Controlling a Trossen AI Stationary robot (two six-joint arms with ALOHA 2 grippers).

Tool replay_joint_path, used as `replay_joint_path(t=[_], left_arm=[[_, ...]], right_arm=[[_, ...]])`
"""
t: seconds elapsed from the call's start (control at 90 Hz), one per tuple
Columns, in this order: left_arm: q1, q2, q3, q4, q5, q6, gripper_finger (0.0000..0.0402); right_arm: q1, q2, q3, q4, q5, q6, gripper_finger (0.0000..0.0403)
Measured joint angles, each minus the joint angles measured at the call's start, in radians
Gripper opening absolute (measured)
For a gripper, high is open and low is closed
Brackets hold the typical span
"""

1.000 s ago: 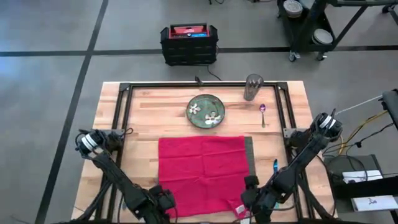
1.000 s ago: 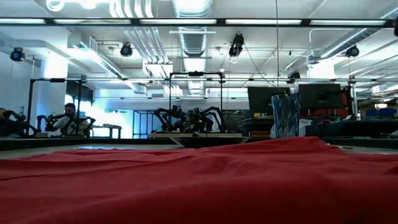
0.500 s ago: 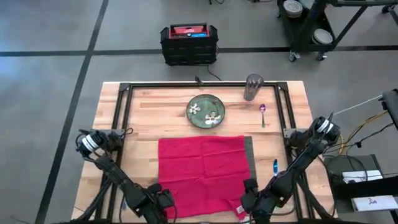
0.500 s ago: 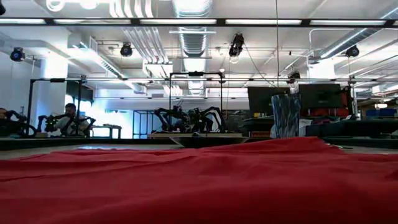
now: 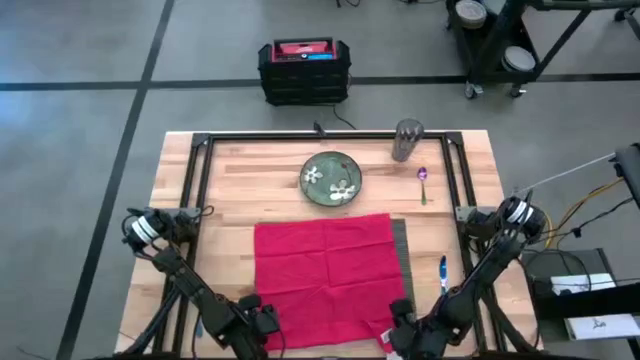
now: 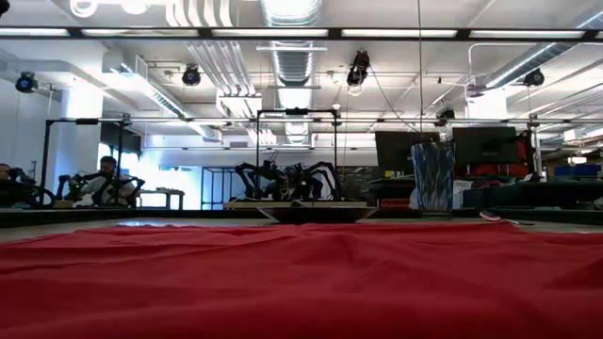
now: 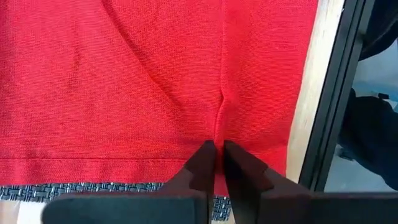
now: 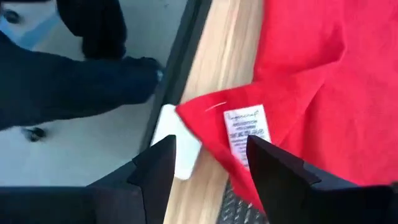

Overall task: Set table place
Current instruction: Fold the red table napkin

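A red cloth napkin (image 5: 325,270) lies spread over the dark grey placemat, the place (image 5: 402,250). Only a strip of the placemat shows along the napkin's right side and left edge. My left gripper (image 5: 262,322) is at the napkin's near left edge, shut on the cloth (image 7: 218,163). My right gripper (image 8: 214,165) stands open at the near right corner. Its fingers are on either side of the turned-over corner that bears the white tag (image 8: 244,127). Whether they touch it, I cannot tell. My left gripper pinches a small raised ridge of the napkin at its left hem (image 7: 218,149) between its two fingers. The fingers come in low from the table's left side. The rest of the napkin lies flat on the placemat, with a crease running away from the pinch.
At the far middle of the table (image 5: 250,170) stands a green flowered plate (image 5: 332,178), with a glass (image 5: 407,140) to its right. A spoon (image 5: 423,184) and a blue-handled utensil (image 5: 442,268) lie on the right side. A black rail frame (image 5: 190,190) borders the top.
My right gripper has drawn back toward the table's near edge. The napkin's right part, which stood raised in the low view, has dropped flat, and its far right corner now lies a little farther back.
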Motion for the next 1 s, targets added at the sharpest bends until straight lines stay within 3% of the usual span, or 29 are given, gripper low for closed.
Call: replay_joint_path(t=[0.2,0.433,0.833,1.0], left_arm=[[0.0,0.0,0.0,0.0,-0.001,0.0,0.0005],[-0.001,-0.005,0.006,-0.018,-0.002,-0.006,0.0001],[-0.032,-0.014,0.204,-0.307,-0.117,-0.036,0.0],[-0.053,-0.014,0.218,-0.347,-0.145,-0.091,0.0]], right_arm=[[0.0,0.048,0.023,-0.011,0.032,-0.032,0.0151],[0.008,0.016,0.053,-0.062,0.044,-0.04,0.0012],[0.019,-0.186,0.072,-0.304,0.214,0.057,0.0001],[0.02,-0.208,0.068,-0.488,0.272,0.2,0.0]])
